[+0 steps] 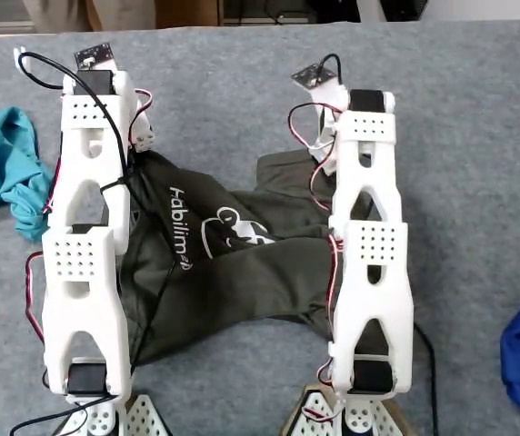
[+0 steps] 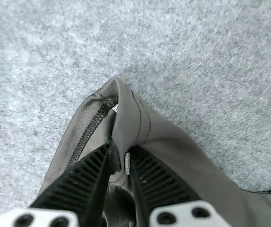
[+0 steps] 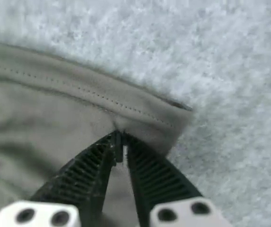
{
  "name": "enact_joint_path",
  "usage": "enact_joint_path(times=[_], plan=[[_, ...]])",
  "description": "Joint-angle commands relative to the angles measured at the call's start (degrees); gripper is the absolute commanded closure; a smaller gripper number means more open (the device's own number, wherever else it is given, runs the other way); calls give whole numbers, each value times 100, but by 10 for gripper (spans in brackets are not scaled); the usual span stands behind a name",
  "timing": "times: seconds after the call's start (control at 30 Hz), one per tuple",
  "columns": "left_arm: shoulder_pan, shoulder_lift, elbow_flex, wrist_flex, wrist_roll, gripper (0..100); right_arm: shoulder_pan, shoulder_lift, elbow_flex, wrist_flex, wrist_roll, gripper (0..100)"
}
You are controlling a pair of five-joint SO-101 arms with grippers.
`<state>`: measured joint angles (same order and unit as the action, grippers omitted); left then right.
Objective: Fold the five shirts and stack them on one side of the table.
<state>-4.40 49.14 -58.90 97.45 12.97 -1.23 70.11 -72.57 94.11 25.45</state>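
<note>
A dark olive shirt (image 1: pixel 242 272) lies crumpled in the middle of the grey worktop (image 1: pixel 478 136), white print facing up. It spreads between the left arm (image 1: pixel 83 263) and the right arm (image 1: pixel 369 254) and partly under both. The two arms stretch from their bases at the near edge toward the far edge, and their wrists are over the far side of the shirt.

In the left wrist view, the left jaws are clenched on a raised fold of the olive shirt (image 2: pixel 173 151). The cloth is pinched between the ribbed black pads (image 2: pixel 85 177) and rises past their tips into a rounded peak. A strip of dark mesh with a toothed edge runs just beside that fold.

In the right wrist view, the right jaws are clenched on the olive shirt (image 3: pixel 55 109) just inside its stitched hem, close to a corner of the cloth. The hem runs across just beyond the pad tips, with bare worktop past it.

A teal shirt (image 1: pixel 1 163) lies bunched at the left edge of the worktop, well apart from the jaws. A blue shirt (image 1: pixel 519 354) sits at the right edge.
</note>
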Motion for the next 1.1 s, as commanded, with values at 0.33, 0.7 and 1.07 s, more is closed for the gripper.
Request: enact_joint_path(times=[0.33, 0.7, 1.07], plan=[[9, -101, -229, 53, 0, 981, 365, -22, -1402, 422, 105, 923], [0, -101, -273, 53, 0, 981, 233, 884, -1684, -686, 97, 738], [0, -101, -273, 53, 0, 981, 66, 813, -1736, 70, 158, 739]])
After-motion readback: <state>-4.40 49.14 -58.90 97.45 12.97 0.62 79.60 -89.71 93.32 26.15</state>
